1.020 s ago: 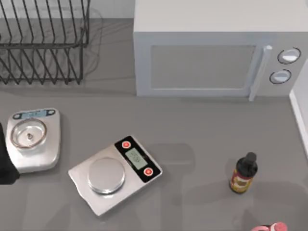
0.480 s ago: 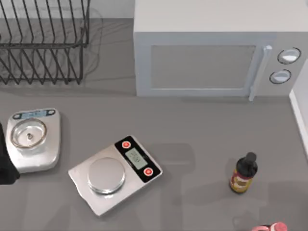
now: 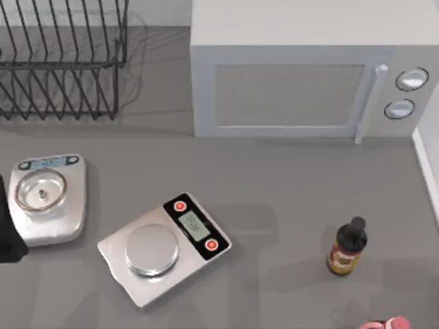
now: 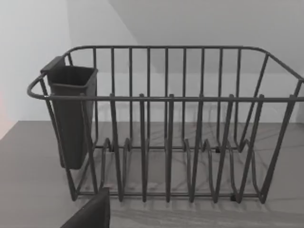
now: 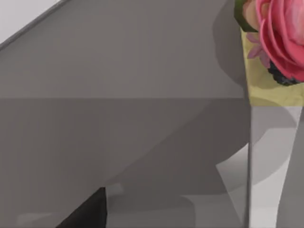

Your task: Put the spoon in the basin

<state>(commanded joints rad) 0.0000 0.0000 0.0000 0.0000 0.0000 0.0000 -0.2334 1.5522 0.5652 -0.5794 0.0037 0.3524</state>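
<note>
At the near edge of the table, toward its right corner, a pink flower-topped carton (image 3: pixel 387 323) pokes in; the right wrist view looks past it, with a dark sliver of the right gripper (image 5: pixel 88 211) low in that picture. A little farther in stands a dark bottle (image 3: pixel 347 247), well apart from the silver scale (image 3: pixel 163 245) near the middle. At the left edge sits the white scale (image 3: pixel 46 197), with a small metal bowl on it, and the left arm (image 3: pixel 5 229) rests just beside it. The left gripper (image 4: pixel 90 214) faces the dish rack (image 3: pixel 62 62) in the far left corner. The microwave (image 3: pixel 309 75) stands along the far edge.

I cannot tell whether either gripper is apart or together, nor where the spoon or the basin lies. By my judgement the task has not begun: finding, grasping, carrying and releasing the spoon are all left.

Against both earlier pictures nothing differs: every object and the left arm sit exactly as before.
</note>
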